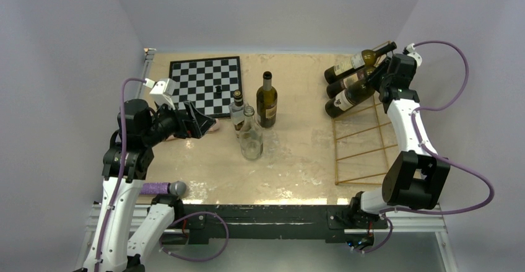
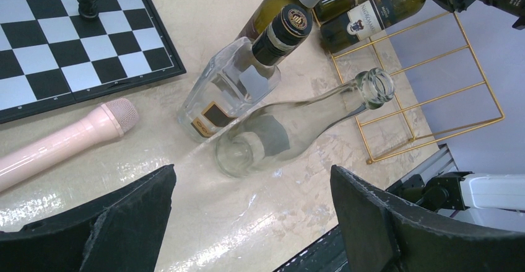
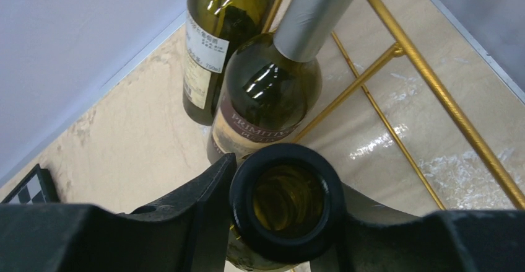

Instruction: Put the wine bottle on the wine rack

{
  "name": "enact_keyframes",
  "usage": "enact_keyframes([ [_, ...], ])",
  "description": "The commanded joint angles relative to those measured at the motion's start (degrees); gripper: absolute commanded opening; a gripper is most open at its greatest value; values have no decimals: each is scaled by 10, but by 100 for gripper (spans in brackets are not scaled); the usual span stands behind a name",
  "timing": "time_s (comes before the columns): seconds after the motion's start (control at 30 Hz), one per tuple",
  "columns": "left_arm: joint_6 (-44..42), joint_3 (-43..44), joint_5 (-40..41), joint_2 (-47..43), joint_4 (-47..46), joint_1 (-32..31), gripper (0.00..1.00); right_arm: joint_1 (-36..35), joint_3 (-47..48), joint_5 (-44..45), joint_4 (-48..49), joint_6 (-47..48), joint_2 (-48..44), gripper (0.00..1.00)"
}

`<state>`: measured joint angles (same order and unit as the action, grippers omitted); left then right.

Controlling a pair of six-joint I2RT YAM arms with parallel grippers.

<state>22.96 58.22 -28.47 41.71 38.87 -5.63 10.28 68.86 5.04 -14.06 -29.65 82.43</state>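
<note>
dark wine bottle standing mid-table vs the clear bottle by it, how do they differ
The dark wine bottle is olive-green glass; the clear bottle is see-through. The dark wine bottle stands farther back, the clear bottle nearer the front. Both stand upright on the table, ungripped.

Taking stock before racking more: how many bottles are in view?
6. At the far end of the wine rack lie the far bottle, middle bottle and near bottle, the last between the right gripper's opening jaws. Mid-table stand the dark bottle, capped clear bottle and open clear bottle.

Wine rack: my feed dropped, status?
Left gripper: jaws open, empty. Right gripper: jaws opening around wine bottle neck, at far end of wine rack. Two other bottles alongside.
</note>
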Motion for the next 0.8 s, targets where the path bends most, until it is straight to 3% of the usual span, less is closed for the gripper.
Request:
enact_keyframes([
  [0.0,-8,-5,3,-8,-5,3,98,4,-29,12,12,-19,-17,48],
  [0.57,-6,-19,4,-12,-10,3,98,5,-89,49,-1,-46,-38,77],
  [0.77,-6,-27,5,-14,-6,3,98,5,-88,66,-24,-41,-49,82],
])
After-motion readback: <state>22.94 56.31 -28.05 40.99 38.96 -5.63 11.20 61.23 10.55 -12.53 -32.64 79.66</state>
